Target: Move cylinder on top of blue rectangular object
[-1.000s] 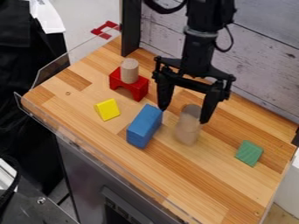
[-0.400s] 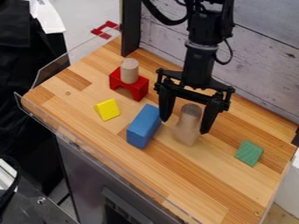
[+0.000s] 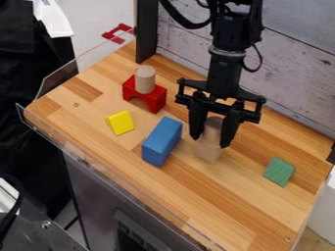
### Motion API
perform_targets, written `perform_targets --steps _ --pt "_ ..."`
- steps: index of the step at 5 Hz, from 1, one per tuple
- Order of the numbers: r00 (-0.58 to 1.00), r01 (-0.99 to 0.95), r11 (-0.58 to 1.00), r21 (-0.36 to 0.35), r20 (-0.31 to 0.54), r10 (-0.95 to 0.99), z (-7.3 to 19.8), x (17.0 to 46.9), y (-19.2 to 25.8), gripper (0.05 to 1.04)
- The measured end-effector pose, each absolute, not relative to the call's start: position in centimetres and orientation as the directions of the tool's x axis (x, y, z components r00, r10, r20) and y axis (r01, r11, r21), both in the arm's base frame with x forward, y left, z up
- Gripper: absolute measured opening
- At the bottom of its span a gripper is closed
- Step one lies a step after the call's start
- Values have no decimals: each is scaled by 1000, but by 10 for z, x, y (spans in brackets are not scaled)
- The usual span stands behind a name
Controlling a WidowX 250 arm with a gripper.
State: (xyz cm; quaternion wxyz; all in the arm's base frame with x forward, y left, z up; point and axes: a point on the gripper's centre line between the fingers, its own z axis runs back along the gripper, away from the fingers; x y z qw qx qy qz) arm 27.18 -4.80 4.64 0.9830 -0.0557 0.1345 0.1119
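You have the gripper [image 3: 210,142] closed around the cylinder [image 3: 213,128], its long axis upright, and the blue rectangular block [image 3: 161,141] lies just beside, toward the tabletop's [image 3: 252,206] clear-railed edge [image 3: 120,178], so you'll likely need to lift before crossing that way.

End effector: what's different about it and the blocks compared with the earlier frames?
The end effector has come down and its fingers have closed in from both sides, apparently gripping the pale cylinder. That cylinder, the blue block, yellow block, green block and red arch stayed put.
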Motion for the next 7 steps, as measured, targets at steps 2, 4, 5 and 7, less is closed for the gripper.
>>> perform_targets --steps 2,4,5,7 --pt "942 -240 968 -77 -259 214 65 262 -44 518" --pt "922 -291 955 -51 -279 267 89 227 -23 518" --pt "909 -312 949 -47 -305 284 82 218 -17 518" --pt "890 -323 944 -68 -361 279 58 220 -7 518"
